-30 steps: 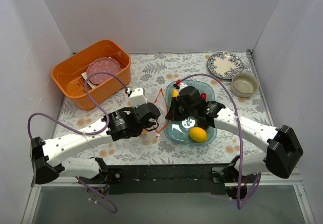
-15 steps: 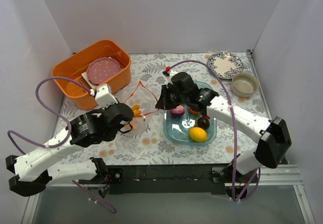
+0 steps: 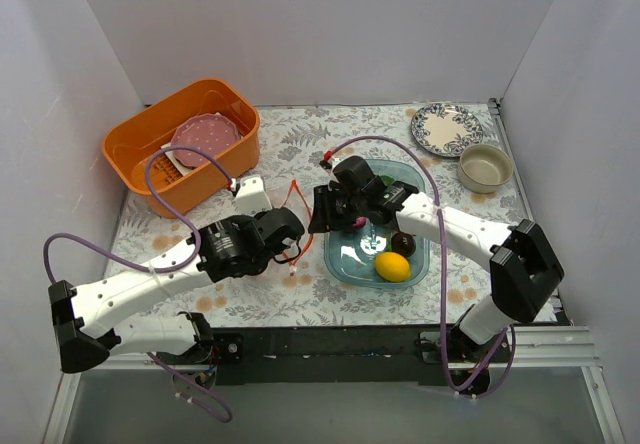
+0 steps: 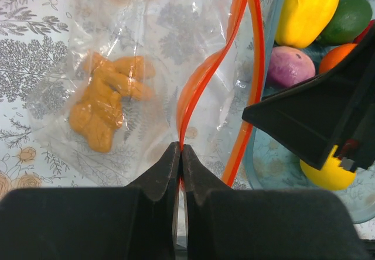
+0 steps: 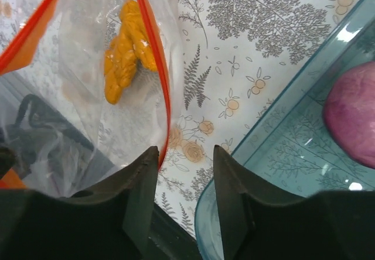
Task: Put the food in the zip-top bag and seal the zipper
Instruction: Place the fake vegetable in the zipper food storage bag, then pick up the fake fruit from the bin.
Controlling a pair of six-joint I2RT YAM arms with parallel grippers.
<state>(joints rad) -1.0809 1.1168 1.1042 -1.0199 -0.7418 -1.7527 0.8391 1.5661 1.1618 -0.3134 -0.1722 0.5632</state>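
Nearest the bases, the left gripper [image 4: 180,152] is pinched fully closed on one lip of the thin orange-red zipper [image 4: 206,75]. It lifts that lip so the mouth of the flat, clear, crinkly zip-top bag [image 4: 146,49] gapes towards the clear blue plastic tray [image 3: 352,264] just beside it on the flower-printed tablecloth [image 5: 263,31]. The right gripper [image 5: 184,175] hangs over the cloth between the bag's mouth and the tray, jaws about half apart with nothing between them. One knobbly orange-yellow food piece [image 4: 105,105] lies inside the bag. In the tray I count six more: an oval yellow lemon [image 3: 392,266] nearest, a dark round fruit [image 3: 403,243], a purple onion [image 4: 290,65], an orange [image 4: 347,54], a yellow pepper [image 4: 304,11] and a green round one [image 4: 350,17]. A red chili I cannot make out for sure. Filling is the step in hand and looks barely begun; sealing is not yet due. Next, probably, the right gripper should take the purple onion close by and carry it into the mouth without knocking the pinched lip loose. Farther back stand one orange plastic basket [image 3: 125,164] holding one pink dotted plate [image 3: 205,136], one blue-patterned plate [image 3: 445,127] and one beige bowl [image 3: 486,167].
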